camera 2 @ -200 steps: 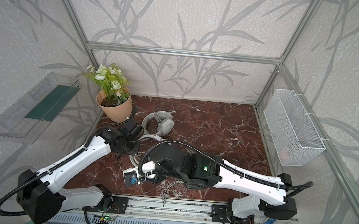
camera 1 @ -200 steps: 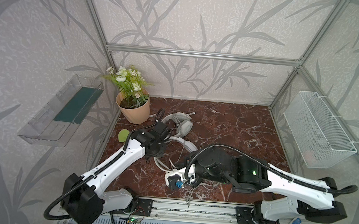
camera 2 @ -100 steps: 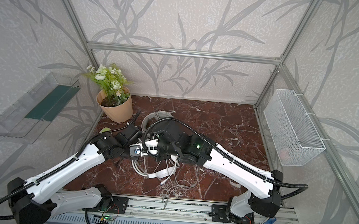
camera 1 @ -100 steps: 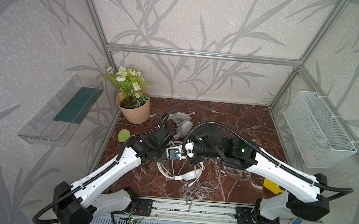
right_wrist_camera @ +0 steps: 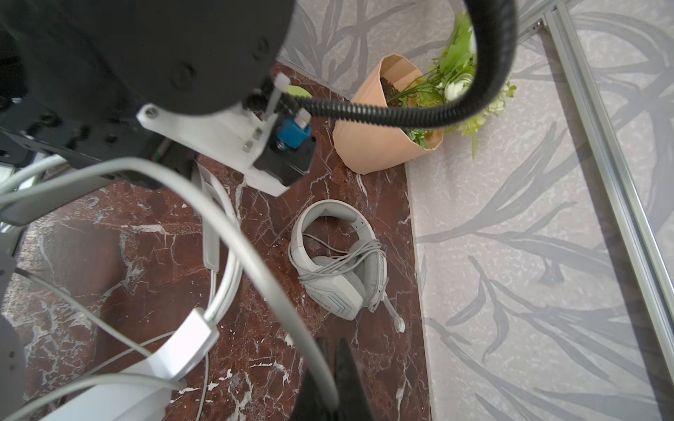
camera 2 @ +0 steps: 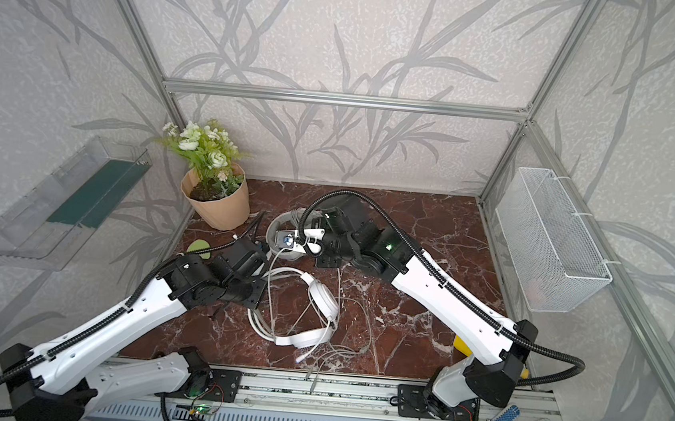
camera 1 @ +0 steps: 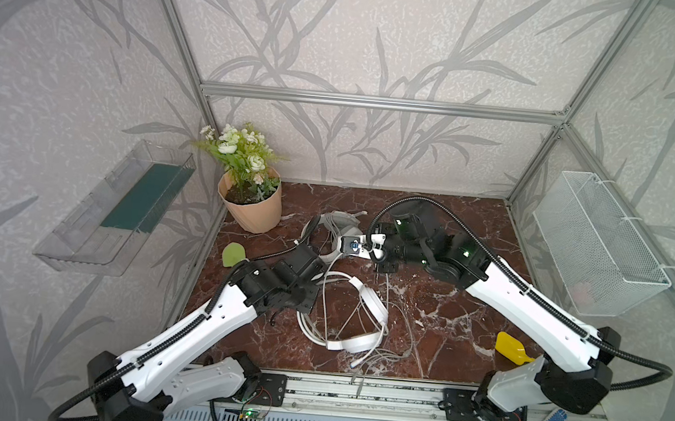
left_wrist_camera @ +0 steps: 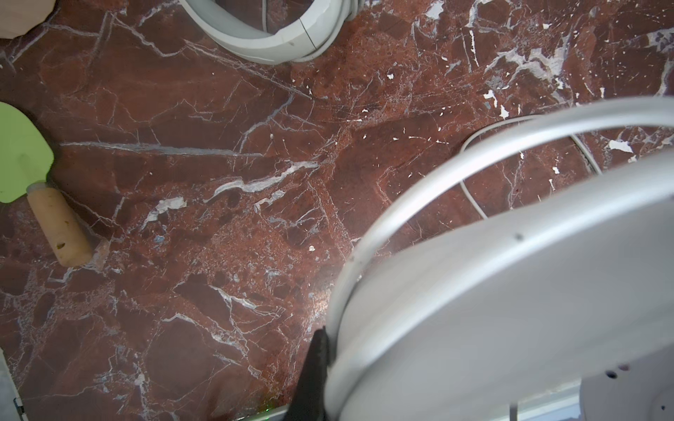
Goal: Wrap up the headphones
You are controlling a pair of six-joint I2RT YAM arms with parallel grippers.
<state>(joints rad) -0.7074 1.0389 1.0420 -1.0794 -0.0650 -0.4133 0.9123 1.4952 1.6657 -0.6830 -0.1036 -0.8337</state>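
Observation:
The glossy white headphones (camera 1: 369, 306) (camera 2: 322, 297) lie mid-table, headband up, with loose cable (camera 1: 394, 350) trailing toward the front edge. My left gripper (camera 1: 315, 277) (left_wrist_camera: 324, 342) is shut on this headset; in the left wrist view its headband fills the right of the frame beside one black finger. My right gripper (camera 1: 342, 257) (camera 2: 283, 252) (right_wrist_camera: 330, 368) is shut on the thin pale cable (right_wrist_camera: 255, 237), held taut above the table. The greyish-white headphones (camera 1: 339, 222) (right_wrist_camera: 339, 262) lie near the pot with their cable wound around them.
A flower pot (camera 1: 250, 208) stands back left, a green spatula (camera 1: 233, 254) (left_wrist_camera: 22, 153) beside it. A yellow object (camera 1: 509, 347) lies front right under my right arm. A wire basket (camera 1: 595, 242) hangs on the right wall and a clear tray (camera 1: 119, 209) on the left.
My right gripper has swung from the table's front toward the back, pulling the cable up past the white headset. The left gripper has stayed almost in place.

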